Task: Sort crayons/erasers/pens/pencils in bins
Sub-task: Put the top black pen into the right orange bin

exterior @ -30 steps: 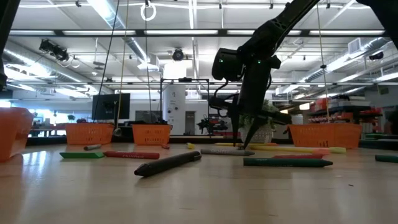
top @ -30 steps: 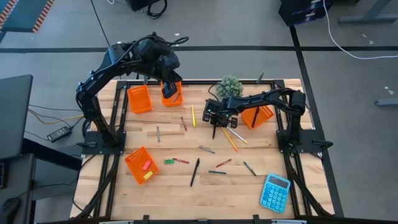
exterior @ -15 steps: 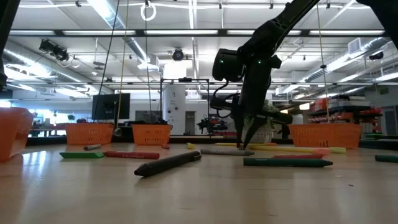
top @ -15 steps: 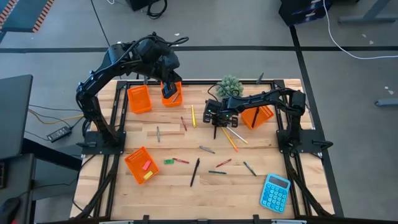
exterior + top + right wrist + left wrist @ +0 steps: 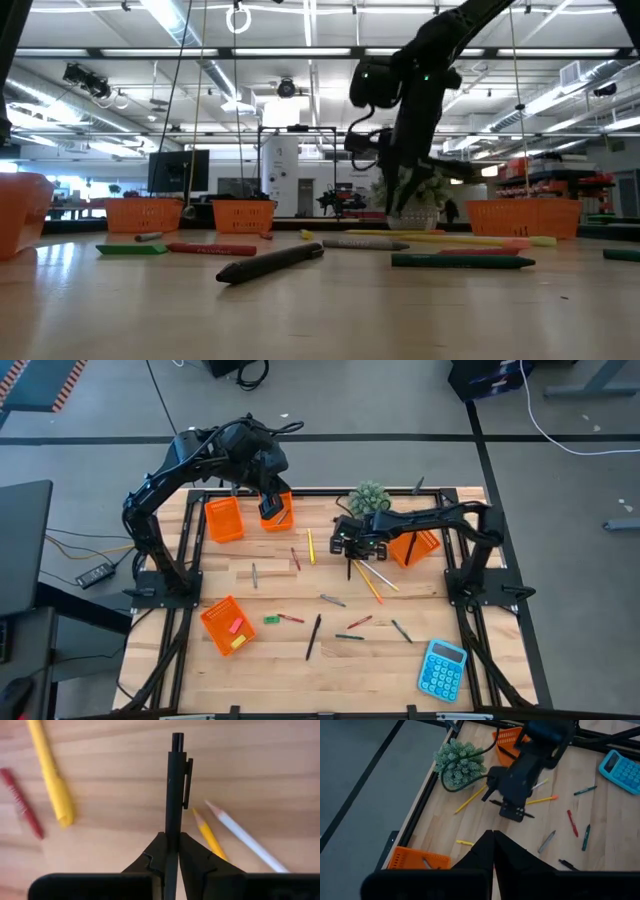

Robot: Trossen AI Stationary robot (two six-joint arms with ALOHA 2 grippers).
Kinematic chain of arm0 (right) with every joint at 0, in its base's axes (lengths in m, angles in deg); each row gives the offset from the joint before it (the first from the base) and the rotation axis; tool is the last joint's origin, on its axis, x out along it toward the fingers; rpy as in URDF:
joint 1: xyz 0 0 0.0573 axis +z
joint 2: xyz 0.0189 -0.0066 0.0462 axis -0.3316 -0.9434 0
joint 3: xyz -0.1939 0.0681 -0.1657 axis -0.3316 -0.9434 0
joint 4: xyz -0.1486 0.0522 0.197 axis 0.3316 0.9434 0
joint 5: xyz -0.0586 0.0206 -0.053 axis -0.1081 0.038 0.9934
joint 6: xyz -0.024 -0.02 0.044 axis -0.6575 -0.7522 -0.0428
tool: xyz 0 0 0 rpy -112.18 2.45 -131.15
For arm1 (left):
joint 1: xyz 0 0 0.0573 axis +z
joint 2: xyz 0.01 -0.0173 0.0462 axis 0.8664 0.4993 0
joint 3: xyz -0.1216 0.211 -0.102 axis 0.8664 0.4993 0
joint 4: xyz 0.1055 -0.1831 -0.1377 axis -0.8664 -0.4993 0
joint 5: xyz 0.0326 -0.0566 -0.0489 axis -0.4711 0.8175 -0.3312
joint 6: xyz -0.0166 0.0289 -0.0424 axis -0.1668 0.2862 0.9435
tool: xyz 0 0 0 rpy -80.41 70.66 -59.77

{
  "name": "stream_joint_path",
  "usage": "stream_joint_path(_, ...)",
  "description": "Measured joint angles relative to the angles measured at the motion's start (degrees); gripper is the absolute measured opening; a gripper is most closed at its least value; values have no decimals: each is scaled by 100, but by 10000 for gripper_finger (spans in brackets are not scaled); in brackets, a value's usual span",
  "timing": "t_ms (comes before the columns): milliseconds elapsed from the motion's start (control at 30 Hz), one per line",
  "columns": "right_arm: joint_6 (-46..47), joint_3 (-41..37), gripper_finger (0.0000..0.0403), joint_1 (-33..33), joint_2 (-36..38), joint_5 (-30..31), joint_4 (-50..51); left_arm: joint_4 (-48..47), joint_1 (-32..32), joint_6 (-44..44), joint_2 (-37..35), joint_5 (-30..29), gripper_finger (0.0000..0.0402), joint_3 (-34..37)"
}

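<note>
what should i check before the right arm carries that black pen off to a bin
1. Right tool shut on the black pen: ok.
2. Pen lifted off the table: ok, the low view shows nothing trailing.
3. Pen sits straight between the fingers: ok.
4. Which orange bin takes pens: cannot tell.
5. Left tool shut, above a far bin, out of the way: ok.
6. Plant close beside the right arm: not ok.

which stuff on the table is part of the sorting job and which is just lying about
Job:
- black pen held in the right gripper
- yellow pencil
- red crayon
- green eraser
- orange bins, e.g. near-left one

Lying about:
- blue calculator
- small green plant
</note>
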Motion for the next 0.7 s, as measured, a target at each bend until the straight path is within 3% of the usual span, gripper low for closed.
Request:
stream_joint_path(167, -6, 7, 42, 38, 759, 5, 560, -24, -2, -2, 2, 0, 24, 0)
stream_joint_path(533, 213, 3, 43, -121, 2370, 805, 3642, -52, 0, -2, 7, 0, 13, -2)
stream_joint_path(700, 213, -534, 43, -603, 2669, 684, 3515, -51, 0, -2, 7, 0, 20, 0)
